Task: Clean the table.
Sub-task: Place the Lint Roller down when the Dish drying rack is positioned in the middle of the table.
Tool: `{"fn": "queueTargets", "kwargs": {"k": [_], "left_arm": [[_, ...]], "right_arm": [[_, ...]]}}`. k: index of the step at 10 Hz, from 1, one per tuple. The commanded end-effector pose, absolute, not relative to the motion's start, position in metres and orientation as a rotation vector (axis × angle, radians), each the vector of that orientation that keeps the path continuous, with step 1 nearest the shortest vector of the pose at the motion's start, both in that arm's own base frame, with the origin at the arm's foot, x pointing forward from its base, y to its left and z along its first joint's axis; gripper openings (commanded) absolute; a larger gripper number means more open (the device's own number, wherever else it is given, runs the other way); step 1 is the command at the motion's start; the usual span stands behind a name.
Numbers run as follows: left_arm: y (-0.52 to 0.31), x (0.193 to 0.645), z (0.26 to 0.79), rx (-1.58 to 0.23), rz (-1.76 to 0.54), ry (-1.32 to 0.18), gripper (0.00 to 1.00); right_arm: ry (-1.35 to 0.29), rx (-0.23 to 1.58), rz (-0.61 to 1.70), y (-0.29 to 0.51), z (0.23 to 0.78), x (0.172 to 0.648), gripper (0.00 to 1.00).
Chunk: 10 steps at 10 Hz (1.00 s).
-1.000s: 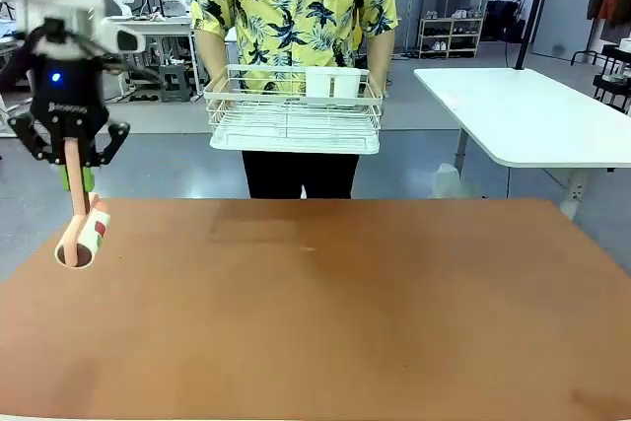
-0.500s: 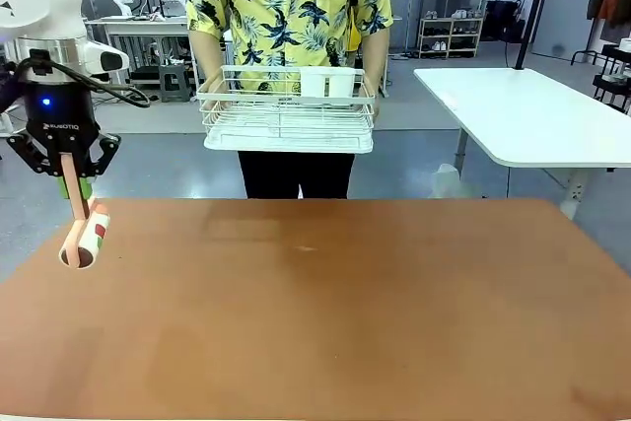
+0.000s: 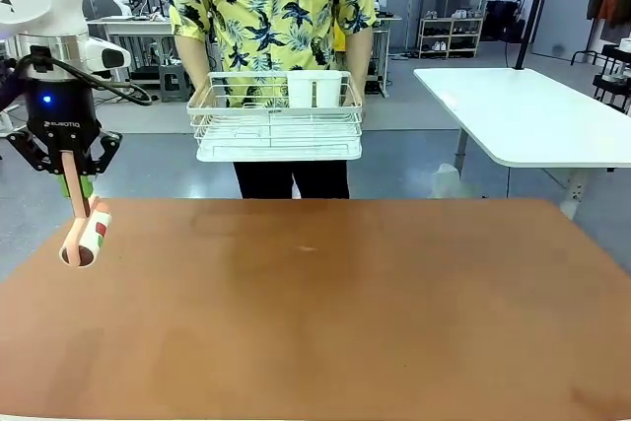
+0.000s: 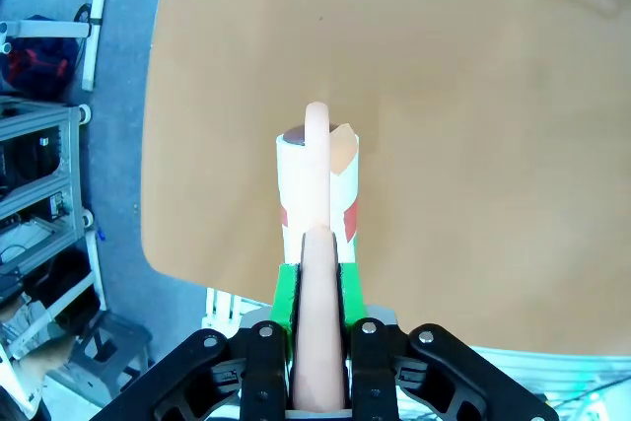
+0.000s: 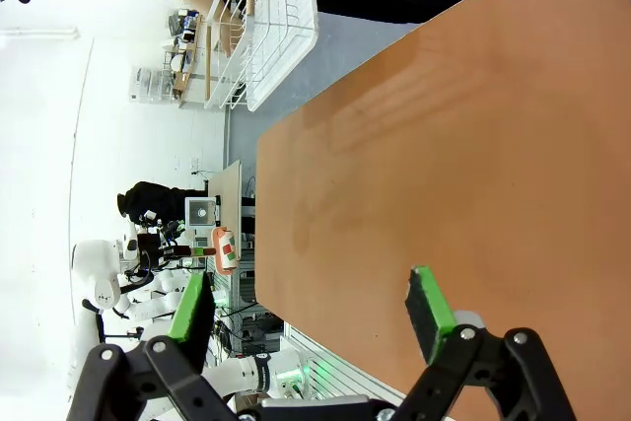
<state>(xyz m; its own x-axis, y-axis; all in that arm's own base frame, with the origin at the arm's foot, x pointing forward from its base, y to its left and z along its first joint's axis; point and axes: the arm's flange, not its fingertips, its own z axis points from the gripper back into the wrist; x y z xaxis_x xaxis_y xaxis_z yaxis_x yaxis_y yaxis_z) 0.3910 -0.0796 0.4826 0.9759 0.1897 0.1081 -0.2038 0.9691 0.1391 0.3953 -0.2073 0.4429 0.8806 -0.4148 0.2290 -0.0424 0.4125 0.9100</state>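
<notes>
At nine o'clock we saw the left tool [image 3: 75, 187] pointing down, clamped on a pink-handled lint roller [image 3: 83, 242] just over the terracotta counter [image 3: 325, 313] filling the foreground. The person had shifted the white rack [image 3: 275, 117] leftward since earlier. Our right tool [image 5: 314, 315] hovered with fingers apart.

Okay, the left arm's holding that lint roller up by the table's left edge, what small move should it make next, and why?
Probably lower it. The left gripper is shut on the lint roller by its pink handle, and the roll seems to hang just above the table near its left edge. Cleaning needs contact, so bringing the roll down onto the top looks like the next step.
</notes>
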Motion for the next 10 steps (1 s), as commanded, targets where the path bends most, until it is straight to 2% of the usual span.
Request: {"fn": "queueTargets", "kwargs": {"k": [1, 10], "left_arm": [[-0.0784, 0.3862, 0.4859, 0.145, 0.218, -0.083, 0.21], [-0.0784, 0.3862, 0.4859, 0.145, 0.218, -0.083, 0.21]], "right_arm": [[-0.474, 1.145, -0.233, -0.2067, 0.4447, 0.3951, 1.00], [-0.474, 1.145, -0.233, -0.2067, 0.4447, 0.3951, 1.00]]}}
